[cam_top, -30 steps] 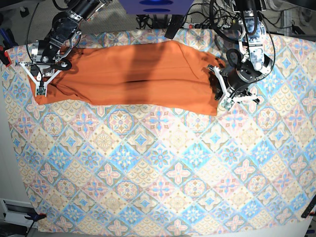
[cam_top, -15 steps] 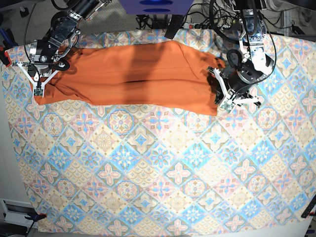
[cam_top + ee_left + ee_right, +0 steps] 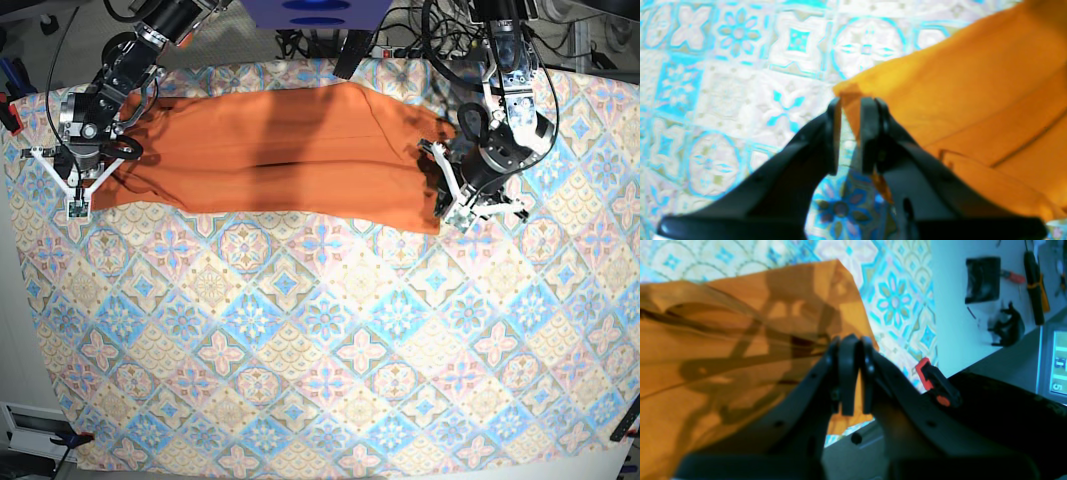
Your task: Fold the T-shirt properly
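The orange T-shirt (image 3: 280, 150) lies folded into a long band across the far part of the table. My right gripper (image 3: 76, 192) is at its left end. In the right wrist view that gripper (image 3: 852, 340) is shut and empty above the shirt, and the cloth below it lies on the table. My left gripper (image 3: 447, 196) is at the shirt's right end. In the left wrist view its jaws (image 3: 852, 104) stand a narrow gap apart, with the shirt's corner (image 3: 973, 83) on the table below them.
The blue-pink-cream tile-patterned cloth (image 3: 320, 340) covers the whole table. A red clamp (image 3: 933, 380) holds its edge near my right gripper. Cables (image 3: 440, 40) lie beyond the far edge. Tools lie on the floor (image 3: 983, 280) past the table.
My right gripper has moved up and toward the near side, and the shirt's left end has stayed in place. My left gripper has shifted slightly toward the near side at the right corner.
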`<state>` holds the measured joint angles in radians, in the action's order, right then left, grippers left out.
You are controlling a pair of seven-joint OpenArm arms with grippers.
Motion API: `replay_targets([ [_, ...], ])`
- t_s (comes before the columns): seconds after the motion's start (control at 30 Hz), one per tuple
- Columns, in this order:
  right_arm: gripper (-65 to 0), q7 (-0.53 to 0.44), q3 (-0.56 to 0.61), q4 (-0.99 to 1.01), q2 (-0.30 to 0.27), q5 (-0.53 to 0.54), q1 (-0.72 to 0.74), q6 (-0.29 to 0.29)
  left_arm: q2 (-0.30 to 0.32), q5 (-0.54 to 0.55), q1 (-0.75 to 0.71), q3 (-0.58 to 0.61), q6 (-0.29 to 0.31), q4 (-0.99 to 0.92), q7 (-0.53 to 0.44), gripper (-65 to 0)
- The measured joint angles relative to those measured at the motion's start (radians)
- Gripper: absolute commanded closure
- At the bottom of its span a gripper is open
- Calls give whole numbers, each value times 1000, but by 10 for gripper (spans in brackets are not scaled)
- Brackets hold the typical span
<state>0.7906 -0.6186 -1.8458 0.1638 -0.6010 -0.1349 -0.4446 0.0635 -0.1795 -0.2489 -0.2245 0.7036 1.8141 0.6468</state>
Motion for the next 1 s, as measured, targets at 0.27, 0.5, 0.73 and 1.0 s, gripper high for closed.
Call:
replay_targets([
  [0.27,-28,7,0,25,-1,0,24,0,-3,-2,64,-2,0,-76,1,-193],
  [0.5,-107,109,129,124,-100,-3,24,3,-3,-72,73,0,0,-151,7,-325],
  [0.73,-211,127,206,131,-145,3,83,1,-2,-77,148,0,1,-257,4,-324],
  [1.0,-264,236,394,266,-200,7,86,-1,-1,-130,215,27,-1,-381,108,-326],
])
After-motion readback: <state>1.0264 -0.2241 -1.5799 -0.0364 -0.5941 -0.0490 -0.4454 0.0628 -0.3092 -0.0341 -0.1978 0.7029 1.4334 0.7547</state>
